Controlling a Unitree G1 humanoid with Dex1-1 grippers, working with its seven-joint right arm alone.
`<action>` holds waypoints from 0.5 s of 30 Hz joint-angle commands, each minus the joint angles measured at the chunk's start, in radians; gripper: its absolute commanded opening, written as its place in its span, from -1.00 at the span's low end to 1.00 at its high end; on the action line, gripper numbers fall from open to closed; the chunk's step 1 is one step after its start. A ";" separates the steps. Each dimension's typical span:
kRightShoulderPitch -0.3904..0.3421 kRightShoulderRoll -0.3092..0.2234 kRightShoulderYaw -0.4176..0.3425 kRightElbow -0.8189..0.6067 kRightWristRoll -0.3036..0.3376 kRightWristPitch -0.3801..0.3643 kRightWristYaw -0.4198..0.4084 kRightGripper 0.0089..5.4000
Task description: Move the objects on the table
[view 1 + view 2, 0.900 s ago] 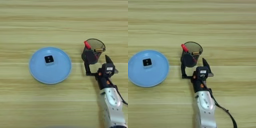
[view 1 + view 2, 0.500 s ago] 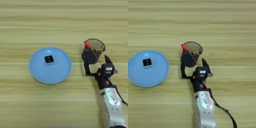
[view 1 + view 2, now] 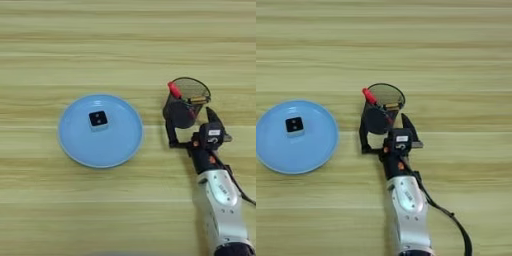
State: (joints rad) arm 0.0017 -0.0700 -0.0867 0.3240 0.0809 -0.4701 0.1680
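A black mesh cup (image 3: 186, 102) stands on the wood-grain table (image 3: 125, 45), right of centre. The red pen (image 3: 175, 90) pokes out over the cup's left rim. An amber-yellow bit of the screwdriver handle (image 3: 198, 100) shows at its right rim; the rest of both is hidden inside. My right gripper (image 3: 385, 129) reaches in from below and is open. Its left finger (image 3: 362, 135) lies along the cup's left side and its right finger (image 3: 407, 124) stands just right of the cup's base. Whether they touch the cup I cannot tell.
A round blue plate (image 3: 122, 145) lies to the left with a small black square block (image 3: 98, 120) on it. My silver forearm (image 3: 220, 200) runs down to the bottom edge, with a black cable (image 3: 448, 215) trailing beside it.
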 commanded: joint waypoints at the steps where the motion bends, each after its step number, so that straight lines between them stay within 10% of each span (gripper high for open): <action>1: -0.114 -0.024 -0.003 0.039 -0.010 0.016 -0.002 1.00; 15: -0.231 -0.053 -0.022 0.195 0.000 -0.006 0.010 1.00</action>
State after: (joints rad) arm -0.1539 -0.1060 -0.1008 0.5464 0.0747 -0.4547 0.1809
